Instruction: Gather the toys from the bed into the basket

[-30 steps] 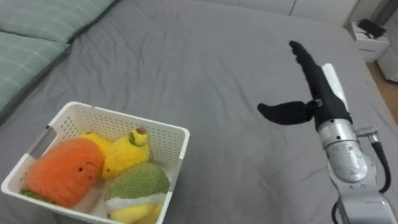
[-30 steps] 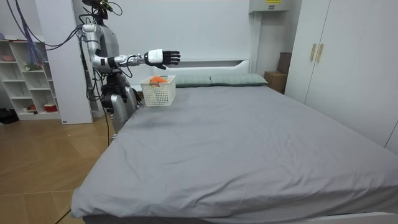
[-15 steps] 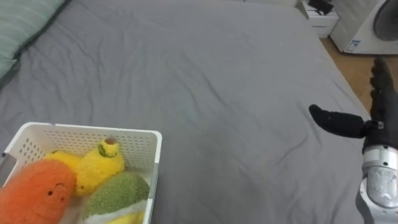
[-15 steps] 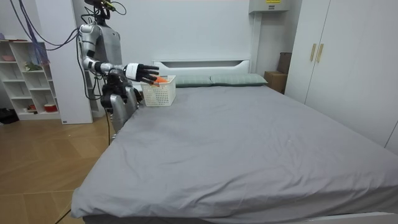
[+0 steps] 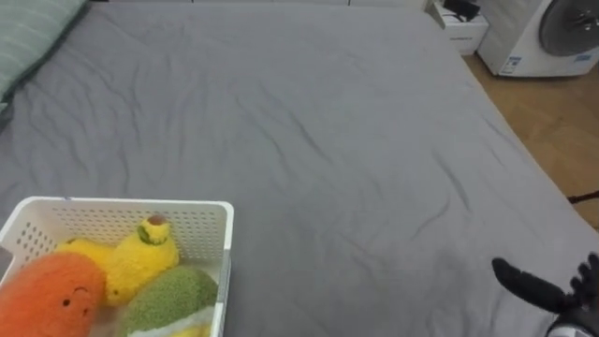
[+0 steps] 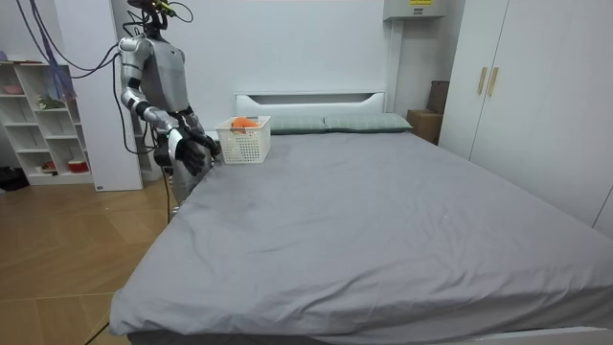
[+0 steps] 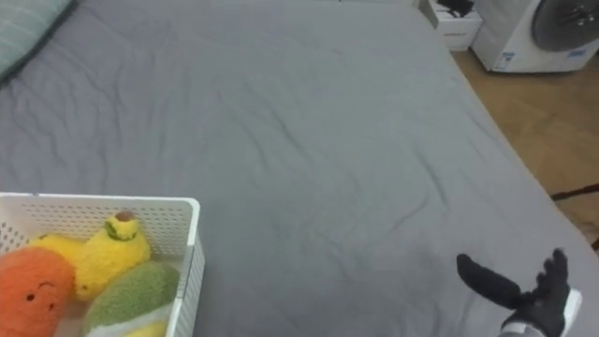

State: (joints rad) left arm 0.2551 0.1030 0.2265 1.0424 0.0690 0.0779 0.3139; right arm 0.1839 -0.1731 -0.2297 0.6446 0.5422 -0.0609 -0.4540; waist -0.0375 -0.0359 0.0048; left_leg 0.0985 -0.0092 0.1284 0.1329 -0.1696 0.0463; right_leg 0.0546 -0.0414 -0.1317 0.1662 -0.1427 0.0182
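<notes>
Stands at the side of the grey bed (image 5: 328, 140), near its head. At lower left on the sheet, a white perforated basket (image 5: 122, 208). Packed inside it and touching one another: orange plush (image 5: 47, 295), yellow plush (image 5: 136, 262), green plush (image 5: 173, 292). Probably light, soft and squashy, not fragile, and fuzzy enough not to slip. Best wrapped round the fat middle rather than pinched by the small top knob. Low at the right, well apart from the basket, right hand (image 7: 541, 301), fingers spread, thumb out, holding nothing.
</notes>
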